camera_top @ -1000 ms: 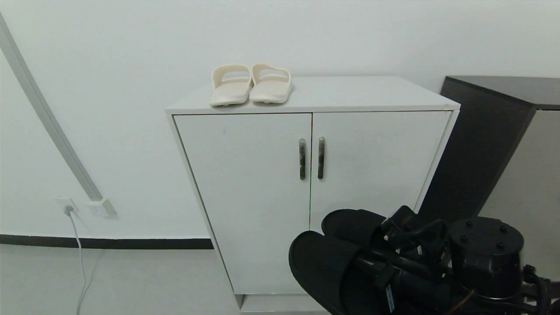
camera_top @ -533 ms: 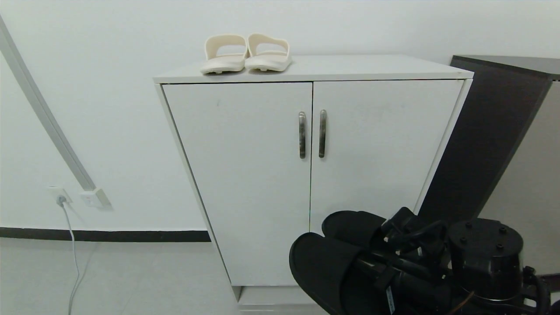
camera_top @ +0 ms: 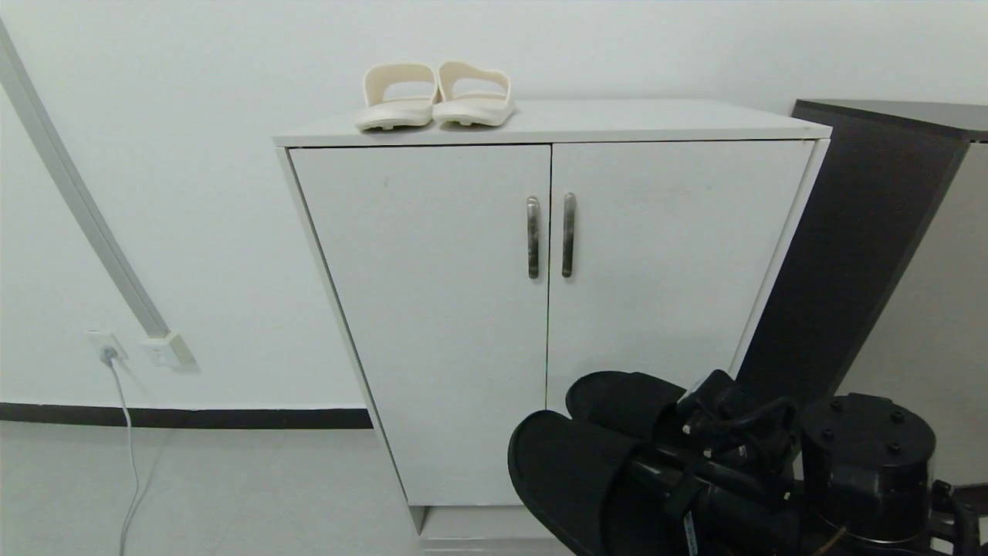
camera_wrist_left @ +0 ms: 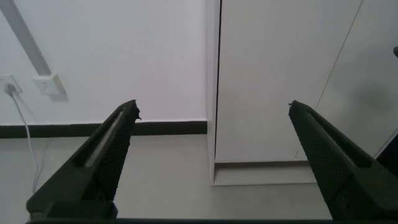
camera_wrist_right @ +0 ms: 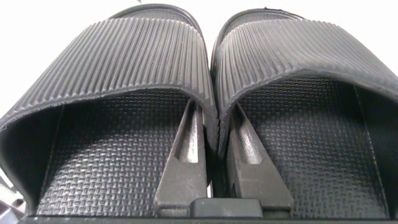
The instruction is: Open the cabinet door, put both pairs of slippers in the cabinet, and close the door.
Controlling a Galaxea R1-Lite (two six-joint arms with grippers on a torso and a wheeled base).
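As both are light and pliable, black slippers (camera_top: 575, 463) are pinched together at their inner sides by the right claw (camera_wrist_right: 214, 124); left claw (camera_wrist_left: 212, 107) is spread wide.

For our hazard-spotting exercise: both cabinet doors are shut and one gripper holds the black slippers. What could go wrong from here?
1. The right gripper pinches only the black slippers' inner edges, so one might slip out.
2. They hang before the right door; swinging it open could strike them.
3. The cream slippers sit near the cabinet top's front edge; a jolt might tip them off.
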